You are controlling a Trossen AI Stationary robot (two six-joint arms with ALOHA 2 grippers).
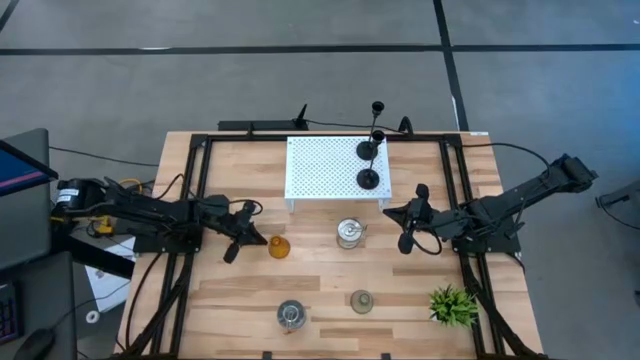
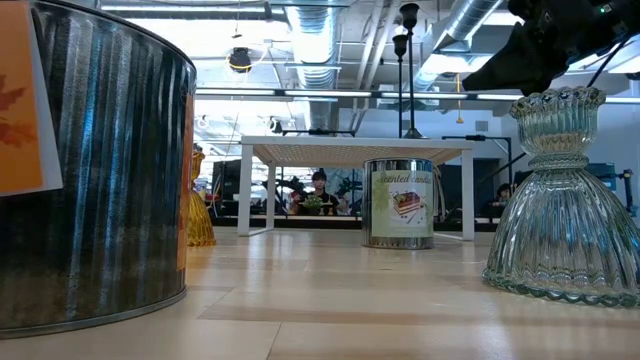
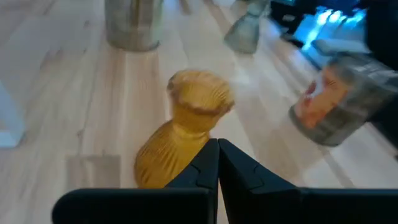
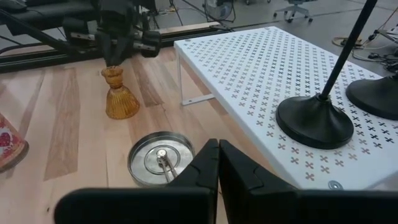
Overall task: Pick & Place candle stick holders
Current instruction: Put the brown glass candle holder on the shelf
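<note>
An amber glass candle stick holder (image 1: 279, 246) stands upright on its base on the table. My left gripper (image 3: 217, 152) is shut, its tips close by the holder's rim (image 4: 114, 70). My right gripper (image 4: 217, 152) is shut and empty, hovering right of a silvery jar-like holder (image 1: 350, 233). Two black thin-stemmed holders (image 1: 369, 178) (image 1: 368, 150) stand on the white perforated stand (image 1: 320, 165). A grey-green holder (image 1: 362, 301) and a second silvery holder (image 1: 291, 315) stand near the front edge. My left gripper's shut fingertips (image 4: 115, 60) come slanting down from the table's left side, right beside the amber holder's rim. I cannot tell whether they touch it. The holder stands upright on the table.
A spiky green plant (image 1: 452, 305) stands at the front right. The white stand's legs (image 4: 181, 81) rise just beyond the amber holder. Bare wood lies between the amber holder and the front row.
</note>
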